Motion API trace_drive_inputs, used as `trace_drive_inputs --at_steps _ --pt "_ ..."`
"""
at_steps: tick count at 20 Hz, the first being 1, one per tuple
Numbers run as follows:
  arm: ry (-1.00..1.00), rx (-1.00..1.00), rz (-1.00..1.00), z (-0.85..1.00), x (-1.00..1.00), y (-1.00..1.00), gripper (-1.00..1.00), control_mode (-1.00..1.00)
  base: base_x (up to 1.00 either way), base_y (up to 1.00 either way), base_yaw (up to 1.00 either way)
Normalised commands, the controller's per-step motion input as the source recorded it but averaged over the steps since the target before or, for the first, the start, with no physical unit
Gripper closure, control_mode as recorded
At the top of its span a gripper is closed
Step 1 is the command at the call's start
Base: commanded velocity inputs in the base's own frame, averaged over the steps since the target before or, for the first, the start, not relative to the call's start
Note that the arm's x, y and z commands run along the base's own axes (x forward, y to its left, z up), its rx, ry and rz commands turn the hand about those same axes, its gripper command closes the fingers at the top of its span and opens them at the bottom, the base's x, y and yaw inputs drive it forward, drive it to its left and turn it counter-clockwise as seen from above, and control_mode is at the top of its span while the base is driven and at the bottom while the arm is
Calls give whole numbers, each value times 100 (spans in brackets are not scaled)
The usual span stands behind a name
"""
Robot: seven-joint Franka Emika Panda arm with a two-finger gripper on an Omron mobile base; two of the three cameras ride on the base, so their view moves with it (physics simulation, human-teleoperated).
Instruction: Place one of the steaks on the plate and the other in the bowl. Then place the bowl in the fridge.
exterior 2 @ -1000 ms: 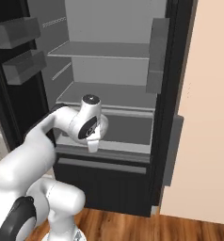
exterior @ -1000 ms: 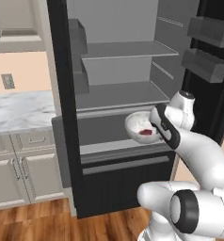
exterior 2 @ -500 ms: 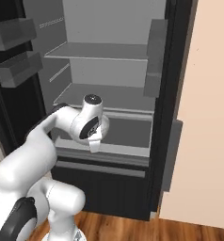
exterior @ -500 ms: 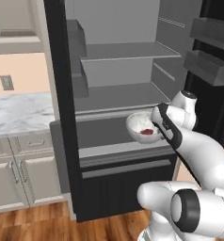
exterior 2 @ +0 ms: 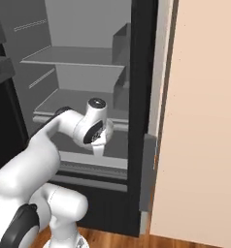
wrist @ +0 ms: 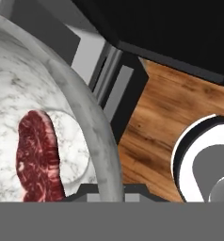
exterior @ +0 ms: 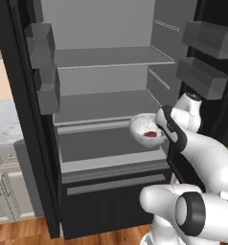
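**Ana:** Bowl [exterior: 145,129] first. It is off every surface, in front of the open fridge [exterior: 106,95], level with the lower shelf and just short of it, with one steak [exterior: 150,134] lying flat inside.

**Ben:** And the gripper [exterior: 163,128]?

**Ana:** Clenched on the bowl's rim, on the side nearest the arm. The wall of the bowl runs down between the jaws.

**Ben:** How would you expect it to handle?

**Ana:** Stiff and hard, I'd judge, probably weighty for its size, with a thin rim and a smooth glaze. Held at one edge, it will want to tip away from the grip. The meat is soft and limp and could slide if the bowl tilts. A rim pinch is the sensible hold; keep it level and set it down gently.

**Ben:** What do the views add to each other?

**Ana:** The left base view gives the bowl against the shelves and door bins [exterior: 202,76]. The hand view gives the speckled glaze, the steak's marbling, and the wooden floor [wrist: 165,122] below. From the right base view the arm [exterior 2: 95,128] covers the bowl, so the grip itself cannot be made out there.
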Motion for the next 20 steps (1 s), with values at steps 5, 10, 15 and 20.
trace_drive_inputs --at_steps 5,10,15,20 --pt "0 0 0 0 0 0 100 100 37 46 -3" --pt "0 0 0 0 0 0 100 100 58 0 0" --pt "0 0 0 0 0 0 100 100 18 0 0" --pt "-2 0 0 0 0 0 100 -100 0 0 0"
